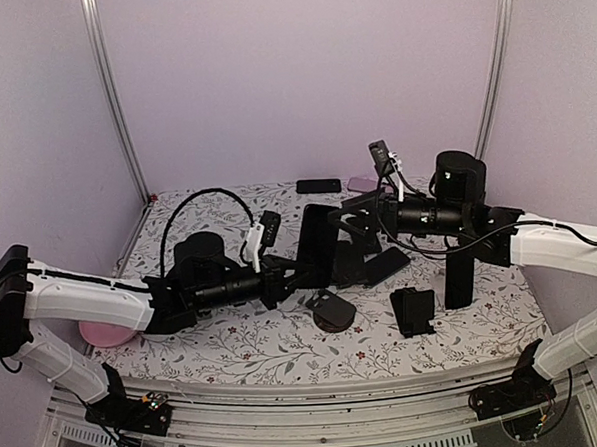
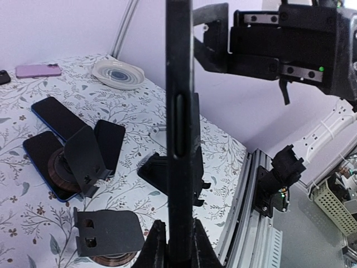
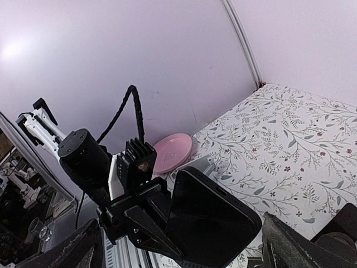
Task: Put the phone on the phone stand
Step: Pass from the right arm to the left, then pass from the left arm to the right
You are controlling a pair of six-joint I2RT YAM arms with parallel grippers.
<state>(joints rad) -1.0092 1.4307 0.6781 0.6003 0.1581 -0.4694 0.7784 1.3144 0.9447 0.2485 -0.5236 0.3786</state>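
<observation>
The left gripper (image 1: 289, 274) is clamped on the phone (image 1: 317, 245), holding it upright in the air, left of the phone stand (image 1: 413, 311). The right gripper (image 1: 355, 231) gapes wide alongside. It looks like a stiff, slick, breakable slab, so pinch the side edges firmly!

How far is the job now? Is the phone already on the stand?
Done: the phone is off the table, upright in the shut left gripper. In hand: the right gripper stands open beside it, not gripping. Left: carrying the phone to a phone stand, which holds nothing, and setting it down.
</observation>
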